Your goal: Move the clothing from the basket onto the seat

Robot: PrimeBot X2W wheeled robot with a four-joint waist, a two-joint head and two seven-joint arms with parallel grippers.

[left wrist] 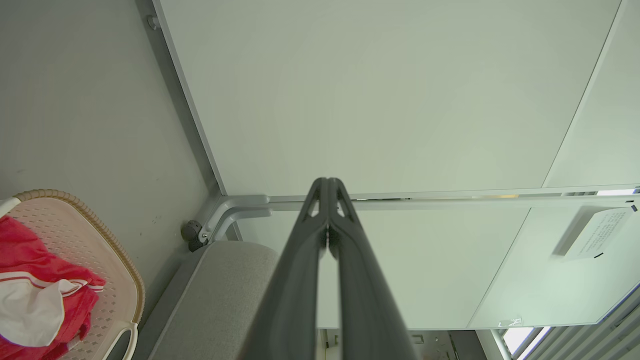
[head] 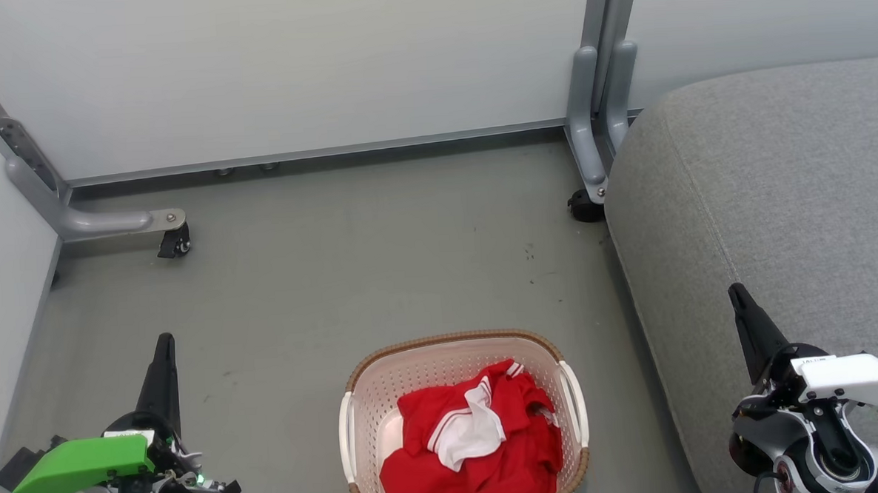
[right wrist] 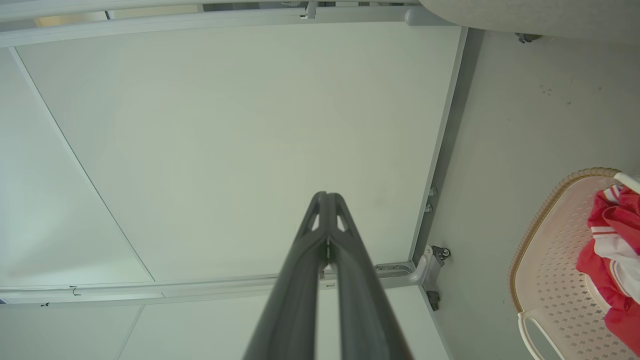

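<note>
Item 1: the clothing (head: pixel 477 445), soft red fabric crumpled in a heap with a white, red-striped panel uppermost. It lies loose inside the basket (head: pixel 415 381), an off-white perforated plastic tub with a brown woven-look rim and white side handles. The basket stands on the grey floor (head: pixel 336 266) just beside the seat (head: pixel 777 187), a large grey upholstered cushion with rounded edges and a stitched seam, so the carry looks short. Item 2: left gripper (head: pixel 165 344) and right gripper (head: pixel 737 296), each with 2 long dark fingers pressed together on nothing. They are poised on either side of the basket and apart from it, apparently a ready pose with no garment lifted yet.
</note>
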